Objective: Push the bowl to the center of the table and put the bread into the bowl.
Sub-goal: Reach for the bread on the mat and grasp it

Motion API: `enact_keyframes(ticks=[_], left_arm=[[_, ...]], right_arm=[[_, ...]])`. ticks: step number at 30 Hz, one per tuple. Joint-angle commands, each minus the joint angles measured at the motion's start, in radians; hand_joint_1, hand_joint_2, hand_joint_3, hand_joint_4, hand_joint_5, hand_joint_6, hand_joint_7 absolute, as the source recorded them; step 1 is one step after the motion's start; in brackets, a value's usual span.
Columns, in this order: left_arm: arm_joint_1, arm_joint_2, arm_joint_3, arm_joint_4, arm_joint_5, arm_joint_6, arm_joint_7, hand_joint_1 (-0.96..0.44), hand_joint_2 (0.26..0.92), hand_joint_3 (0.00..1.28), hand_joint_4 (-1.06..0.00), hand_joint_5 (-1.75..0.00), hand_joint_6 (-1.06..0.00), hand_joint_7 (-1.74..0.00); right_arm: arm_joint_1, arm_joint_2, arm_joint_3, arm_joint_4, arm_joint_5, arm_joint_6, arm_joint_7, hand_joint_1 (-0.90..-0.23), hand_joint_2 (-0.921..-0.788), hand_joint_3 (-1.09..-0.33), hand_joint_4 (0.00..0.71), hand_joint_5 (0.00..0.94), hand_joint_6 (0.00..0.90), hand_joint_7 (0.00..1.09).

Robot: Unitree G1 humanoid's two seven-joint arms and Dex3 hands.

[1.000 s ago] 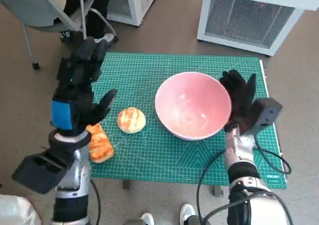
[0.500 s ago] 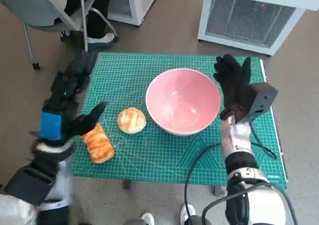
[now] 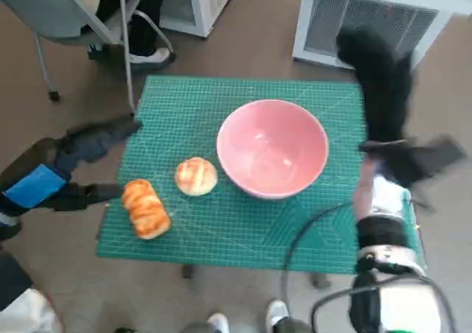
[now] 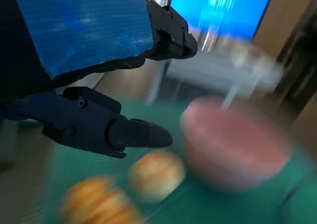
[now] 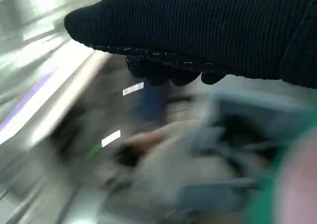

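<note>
A pink bowl [image 3: 273, 148] sits near the middle of the green cutting mat [image 3: 221, 230], blurred in the left wrist view as bowl [image 4: 235, 149]. A round bun [image 3: 196, 176] lies just left of it, and a long golden bread [image 3: 146, 208] lies at the mat's front left. My left hand [image 3: 77, 163] hovers off the mat's left edge, fingers spread, holding nothing; its fingers [image 4: 114, 130] show above the bun [image 4: 157, 173]. My right hand [image 3: 383, 90] is raised, blurred, beyond the bowl's right side, touching nothing; the glove [image 5: 208, 30] spans the top of the right wrist view.
A white slatted unit [image 3: 383, 23] stands behind the table at the right. A chair [image 3: 81, 16] and a person's feet [image 3: 144, 57] are at the back left. A black cable [image 3: 310, 237] crosses the mat's front right.
The bowl stays where it slid leftward toward the middle. My right hand has lifted off its rim and swung up and back. My left hand has dropped left, off the mat.
</note>
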Motion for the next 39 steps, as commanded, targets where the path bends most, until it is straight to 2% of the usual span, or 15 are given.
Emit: enact_keyframes(ticks=[1, 3, 7, 16, 23, 33, 39], left_arm=[[-0.043, 0.042, -0.075, 0.06, 0.029, -0.047, -0.073, -0.35, 0.799, 0.0, -0.35, 0.0, -0.44, -0.07], [-0.058, 0.049, -0.1, 0.085, 0.046, -0.074, -0.087, -0.34, 0.765, 0.0, -0.36, 0.0, -0.47, -0.06], [-0.087, 0.052, -0.147, 0.138, 0.067, -0.112, -0.114, -0.34, 0.742, 0.0, -0.37, 0.0, -0.49, -0.05], [-0.142, 0.019, -0.248, 0.24, 0.136, -0.129, -0.122, -0.3, 0.734, 0.0, -0.36, 0.0, -0.5, -0.03], [-0.168, -0.019, -0.315, 0.291, 0.193, -0.134, -0.107, -0.25, 0.736, 0.0, -0.34, 0.0, -0.49, -0.01], [-0.194, -0.067, -0.39, 0.374, 0.309, -0.186, -0.041, -0.19, 0.746, 0.0, -0.34, -0.01, -0.49, -0.01], [-0.2, -0.09, -0.434, 0.438, 0.402, -0.225, 0.035, -0.14, 0.792, 0.02, -0.39, -0.02, -0.52, -0.02]], right_arm=[[0.094, -0.009, 0.038, -0.157, 0.067, 0.008, 0.095, -0.605, -0.921, -0.828, 0.272, 0.027, 0.206, 0.31], [0.111, -0.014, 0.047, -0.204, 0.08, 0.018, 0.107, -0.609, -0.921, -0.823, 0.27, 0.024, 0.197, 0.31], [0.141, -0.019, 0.057, -0.276, 0.09, 0.032, 0.109, -0.605, -0.921, -0.822, 0.27, 0.02, 0.185, 0.31], [0.189, -0.012, 0.071, -0.364, 0.059, 0.043, 0.061, -0.591, -0.921, -0.829, 0.27, 0.014, 0.178, 0.32], [0.204, -0.01, 0.081, -0.38, 0.056, 0.049, 0.041, -0.606, -0.921, -0.833, 0.272, 0.011, 0.173, 0.33], [0.217, -0.015, 0.092, -0.394, 0.059, 0.064, 0.026, -0.612, -0.921, -0.834, 0.272, 0.008, 0.165, 0.36], [0.234, -0.014, 0.096, -0.417, 0.063, 0.077, 0.024, -0.61, -0.921, -0.825, 0.273, 0.003, 0.129, 0.42]])
